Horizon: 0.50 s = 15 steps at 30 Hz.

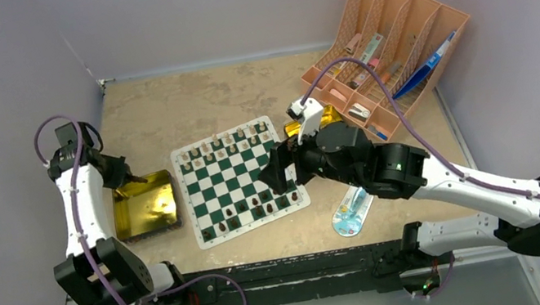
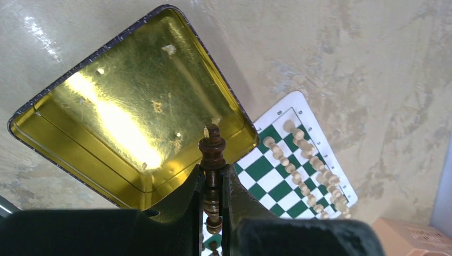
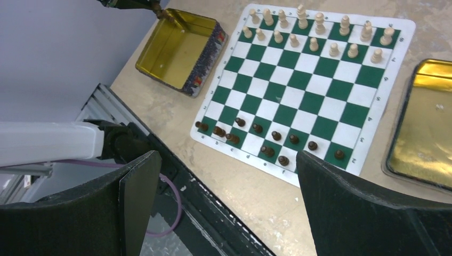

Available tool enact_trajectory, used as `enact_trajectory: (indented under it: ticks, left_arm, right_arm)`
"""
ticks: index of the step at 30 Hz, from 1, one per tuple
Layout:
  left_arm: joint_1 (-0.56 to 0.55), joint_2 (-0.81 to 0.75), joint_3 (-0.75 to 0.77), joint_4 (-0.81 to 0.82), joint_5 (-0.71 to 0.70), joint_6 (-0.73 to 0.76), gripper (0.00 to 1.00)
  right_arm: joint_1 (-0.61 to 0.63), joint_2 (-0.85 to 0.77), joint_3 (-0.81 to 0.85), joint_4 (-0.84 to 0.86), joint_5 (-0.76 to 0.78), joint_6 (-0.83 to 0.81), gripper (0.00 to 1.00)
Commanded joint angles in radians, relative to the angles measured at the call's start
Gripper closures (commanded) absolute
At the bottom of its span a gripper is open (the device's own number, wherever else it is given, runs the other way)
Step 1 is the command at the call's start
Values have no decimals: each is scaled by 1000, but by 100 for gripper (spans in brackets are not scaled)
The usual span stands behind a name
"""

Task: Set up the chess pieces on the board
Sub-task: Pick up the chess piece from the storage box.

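Observation:
The green-and-white board (image 1: 233, 177) lies mid-table. Tan chess pieces (image 1: 226, 145) fill its two far rows, and dark pieces (image 1: 258, 202) stand along the near rows. My left gripper (image 2: 213, 176) is shut on a tall dark brown piece (image 2: 212, 152), held above the far part of an open gold tin (image 2: 106, 106) left of the board. In the top view that gripper (image 1: 134, 178) sits over the tin's far edge. My right gripper (image 3: 228, 160) hangs open and holds nothing, above the board's right part (image 1: 266, 176). In the right wrist view the board (image 3: 298, 80) shows both sets.
A second gold tin (image 3: 426, 122) lies right of the board, partly under the right arm. An orange rack (image 1: 390, 49) with pens stands at the back right. A small blue-and-white item (image 1: 351, 212) lies near the front edge.

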Motion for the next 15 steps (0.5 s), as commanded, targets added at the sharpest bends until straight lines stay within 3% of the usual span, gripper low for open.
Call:
enact_trajectory:
  ticks: [1,10,15]
  left_arm:
    - [11,-44,68,-68,86,-29,100]
    - [3,-137,46,-35,293,-113,100]
    - [-29,-195,-57,29,412,-210,100]
  right_arm:
    - [-1,1,28,130,-42,21,1]
    - [-1,36,-58,402,-40,156,2]
    - [-3,50,-178,718,-26,24,5]
